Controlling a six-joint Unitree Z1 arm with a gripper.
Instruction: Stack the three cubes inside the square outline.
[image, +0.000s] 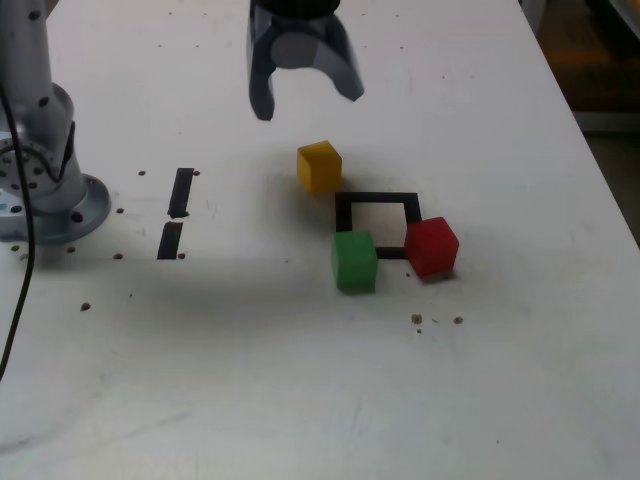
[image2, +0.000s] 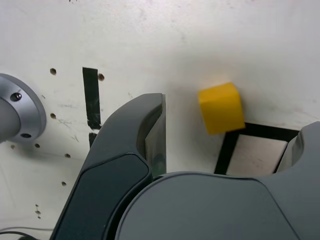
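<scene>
The yellow cube rests on the white table just outside the far left corner of the square outline. At the outline's near left corner sits the green cube, and the red cube sits at its near right corner; both overlap the tape. The white centre holds nothing. My gripper hangs open and empty above the table, behind the yellow cube. In the wrist view the yellow cube and part of the outline lie between the spread fingers. Green and red are hidden there.
The arm's grey base stands at the exterior view's left. Two short black tape strips lie between the base and the cubes. The table's edge runs down the exterior view's right.
</scene>
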